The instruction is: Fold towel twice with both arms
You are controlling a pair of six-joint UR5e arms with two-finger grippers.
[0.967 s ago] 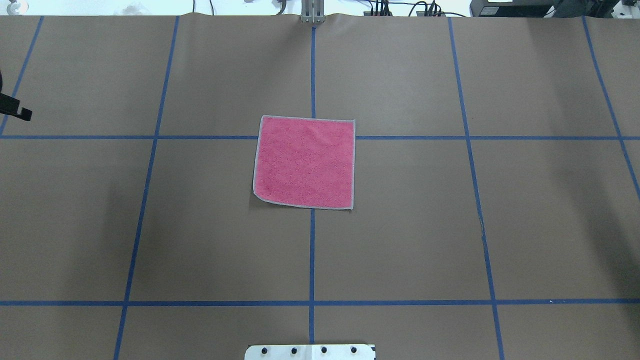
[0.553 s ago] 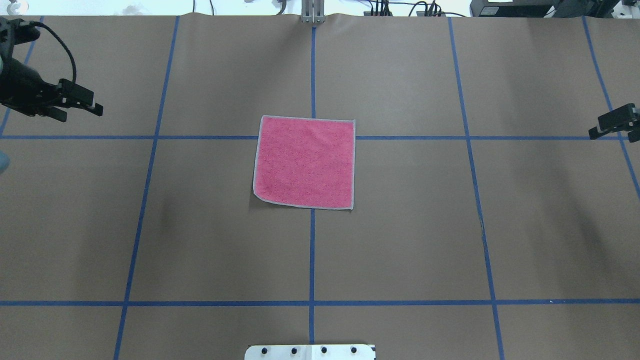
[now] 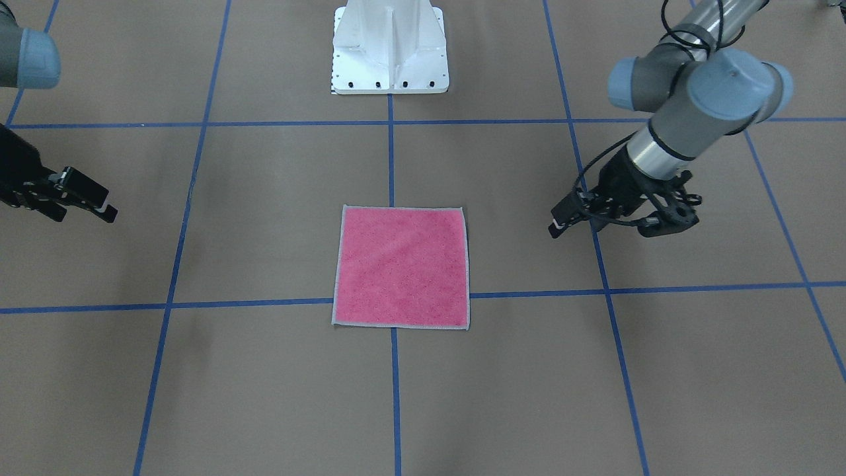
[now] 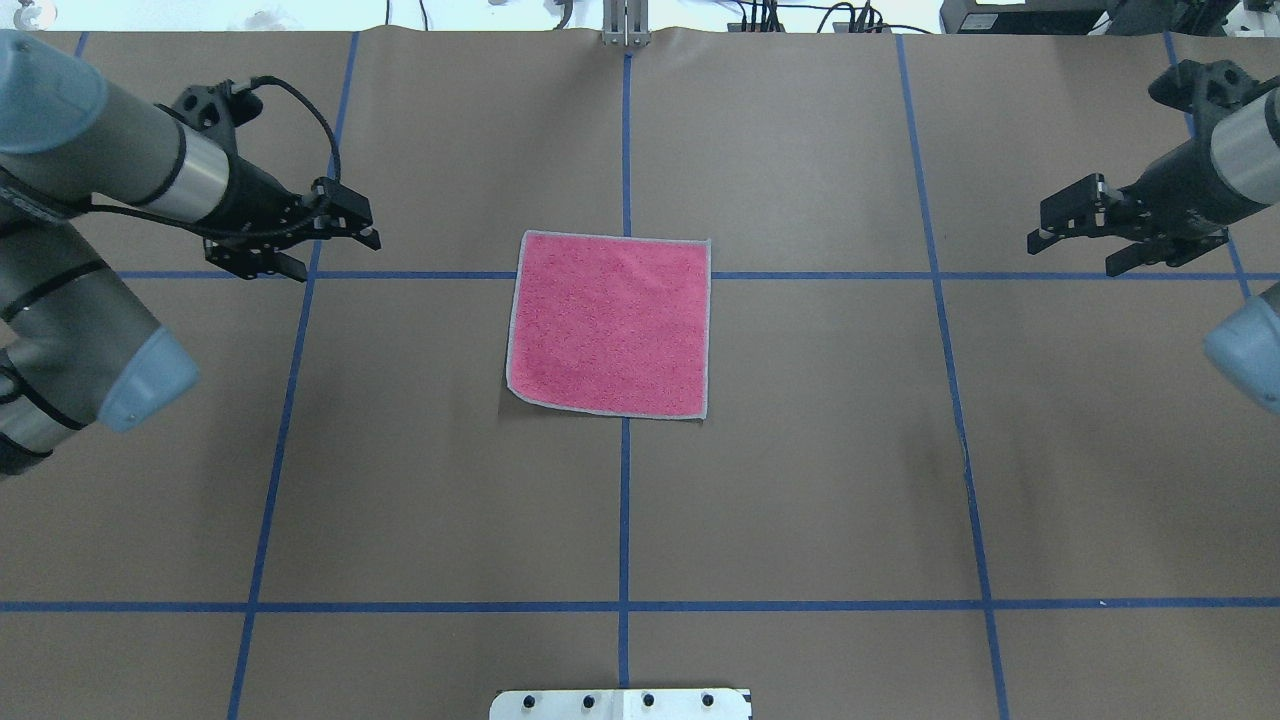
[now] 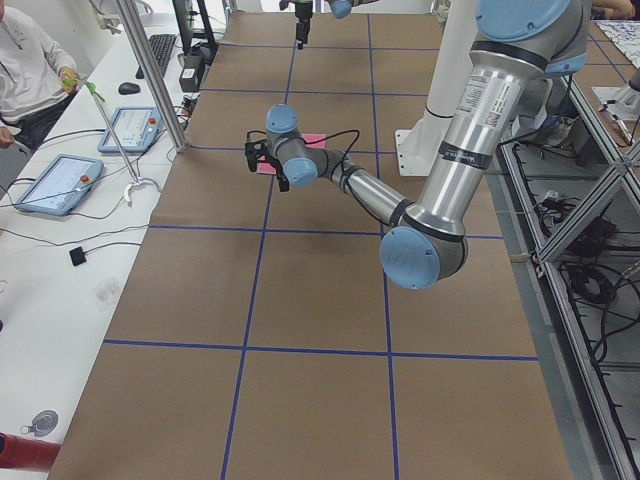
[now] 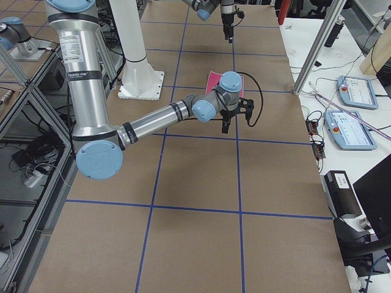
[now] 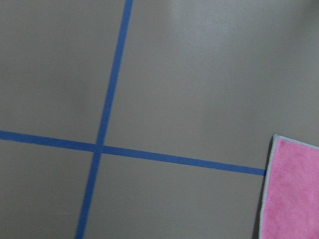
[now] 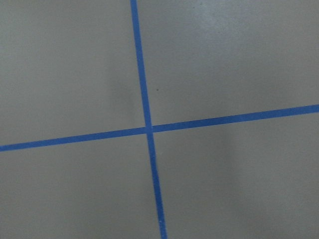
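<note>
While I am watching from behind the robot's shoulders, the left arm (image 4: 120, 170) is reaching in from the left side. The left gripper (image 4: 338, 258) is hovering over the brown table (image 4: 800, 480) with its two black fingers spread apart and nothing between them. It is sitting near the far left corner of the towel (image 4: 610, 325) but not touching it, and its wrist camera is catching just that pink corner at the frame's edge. In the middle, the towel is lying flat and unfolded, pink face up, grey edging all round. It is covering the spot where two blue tape lines (image 4: 624, 520) are crossing, and its near left corner is looking rounded rather than square. Over on the right, the right arm (image 4: 1235, 150) is coming in, and the right gripper (image 4: 1073, 255) is hanging well apart from the towel, fingers likewise parted and empty, its wrist camera showing only paper and tape.
</note>
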